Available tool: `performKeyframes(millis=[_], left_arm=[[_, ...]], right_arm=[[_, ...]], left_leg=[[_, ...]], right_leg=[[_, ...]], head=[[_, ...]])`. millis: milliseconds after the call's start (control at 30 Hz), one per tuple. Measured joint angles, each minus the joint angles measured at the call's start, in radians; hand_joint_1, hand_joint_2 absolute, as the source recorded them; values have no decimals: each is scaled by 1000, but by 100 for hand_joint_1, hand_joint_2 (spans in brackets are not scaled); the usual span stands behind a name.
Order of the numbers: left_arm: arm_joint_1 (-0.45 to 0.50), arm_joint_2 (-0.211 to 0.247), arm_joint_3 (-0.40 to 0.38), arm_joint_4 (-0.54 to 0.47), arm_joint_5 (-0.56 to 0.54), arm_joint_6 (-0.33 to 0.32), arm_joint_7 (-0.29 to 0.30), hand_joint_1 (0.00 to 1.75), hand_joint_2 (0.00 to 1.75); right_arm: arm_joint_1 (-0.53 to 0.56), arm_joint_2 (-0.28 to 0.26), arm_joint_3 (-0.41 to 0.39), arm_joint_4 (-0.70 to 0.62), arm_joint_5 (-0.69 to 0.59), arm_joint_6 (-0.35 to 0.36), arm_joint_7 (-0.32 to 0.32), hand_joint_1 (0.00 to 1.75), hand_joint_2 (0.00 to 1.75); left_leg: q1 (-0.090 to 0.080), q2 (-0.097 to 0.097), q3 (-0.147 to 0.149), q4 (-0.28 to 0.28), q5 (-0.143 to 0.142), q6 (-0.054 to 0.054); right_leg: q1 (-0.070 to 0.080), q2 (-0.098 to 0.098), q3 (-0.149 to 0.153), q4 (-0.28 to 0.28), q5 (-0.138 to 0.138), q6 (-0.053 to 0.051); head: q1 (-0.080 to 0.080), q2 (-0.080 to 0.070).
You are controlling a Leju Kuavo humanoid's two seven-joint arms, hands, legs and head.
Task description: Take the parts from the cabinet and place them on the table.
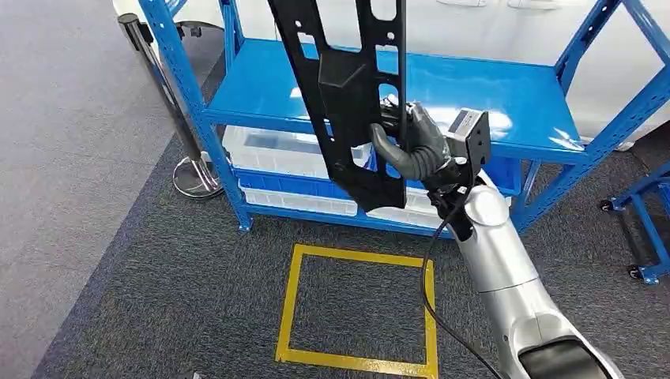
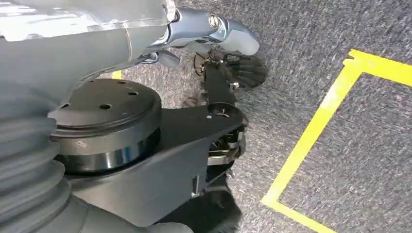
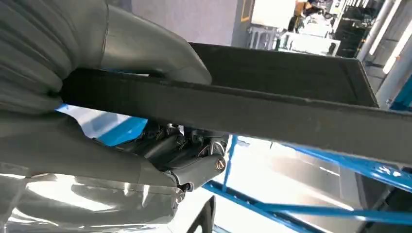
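Fingers [image 1: 423, 134] around black part [image 1: 348, 95]

Bright even light, glare on blue shelf [image 1: 506, 95]

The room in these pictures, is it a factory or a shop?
Probably a factory or workshop floor: blue steel shelving with white bins, a yellow taped square on grey carpet, and the right hand holding a long black part.

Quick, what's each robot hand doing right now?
Left hand: holding nothing.
Right hand: holding the long black plastic panel with cut-outs.
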Motion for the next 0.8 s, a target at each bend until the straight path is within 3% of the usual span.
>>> performKeyframes(millis=[33,67,133,167,200,300,333,367,400,467,500,533,567,633,667,700,800], left_arm=[[1,0,0,0,-1,0,0,0,175],[1,0,-1,0,-2,0,0,0,175],[1,0,-2,0,-3,0,0,0,175],[1,0,-2,0,-4,0,0,0,175],[0,0,-2,0,-4,0,0,0,175],[1,0,-2,0,-4,0,0,0,175],[2,0,-2,0,-4,0,0,0,175],[2,0,-2,0,-4,0,0,0,175],[2,0,-2,0,-4,0,0,0,175],[3,0,-2,0,-4,0,0,0,175],[4,0,-2,0,-4,1,0,0,175],[6,0,-2,0,-3,1,0,0,175],[7,0,-2,0,-3,1,0,0,175],[7,0,-2,0,-2,1,0,0,175],[6,0,-2,0,-2,1,0,0,175],[5,0,-2,0,-2,1,0,0,175],[7,0,-2,0,-1,1,0,0,175]], right_arm=[[1,0,0,4,-1,4,0,175,175],[1,-1,0,6,-2,8,0,175,175],[-1,-1,0,6,-6,10,0,175,175],[-1,-3,0,7,-8,10,-1,175,175],[-3,-3,0,7,-8,10,-1,175,175],[0,-7,1,8,-9,10,-2,175,175],[0,-7,1,8,-10,11,-2,175,175],[-1,-7,2,8,-11,16,-2,175,175],[-2,-7,2,8,-13,20,-2,175,175],[-1,-7,2,10,-17,27,-2,175,175],[-1,-7,3,14,-18,27,-2,175,175],[-1,-7,4,16,-19,27,-2,175,175],[-1,-7,5,19,-19,27,-2,175,175],[-1,-7,6,19,-19,27,-2,175,175],[-1,-7,7,19,-19,27,-2,175,175],[-2,-7,7,19,-19,27,-3,175,175],[0,-7,10,19,-20,27,-3,175,175]], left_leg=[[0,-1,-3,4,0,0],[0,-2,-5,9,-1,-1],[0,-5,-7,20,-6,-6],[0,-5,-12,25,-8,-11],[-8,-5,-20,36,-9,-15],[-5,-5,-25,28,0,-29],[-9,-6,-29,32,-4,-36],[-6,-6,-36,49,-23,-42],[-4,-6,-54,96,-55,-47],[0,-6,-125,262,-133,-55],[1,-6,-156,333,-153,-57],[2,-6,-162,349,-148,-57],[3,-6,-143,313,-119,-56],[4,-6,-52,134,-30,-49],[4,-7,-15,56,-8,-44],[-2,-8,-2,38,-25,-40],[-6,-10,-10,32,-17,-26]], right_leg=[[0,0,-1,0,13,1],[0,0,23,-46,48,0],[-1,-1,111,-228,140,-6],[0,-2,136,-284,139,-12],[6,-1,137,-300,140,-14],[9,2,125,-292,145,-25],[-2,-1,127,-301,151,-35],[-3,-1,128,-304,154,-39],[-3,-2,127,-304,156,-44],[-2,-2,124,-304,158,-46],[-1,-2,123,-303,158,-46],[-1,-2,123,-301,158,-46],[-2,-1,123,-300,158,-46],[-2,1,124,-297,157,-44],[-2,1,125,-297,156,-40],[5,2,122,-297,158,-33],[1,3,117,-304,169,-14]], head=[[0,0],[1,0],[1,0],[0,0],[1,0],[0,0],[-2,0],[-1,0],[-5,0],[-5,0],[-5,0],[-5,0],[-5,0],[-5,0],[-5,0],[-4,0],[-4,0]])
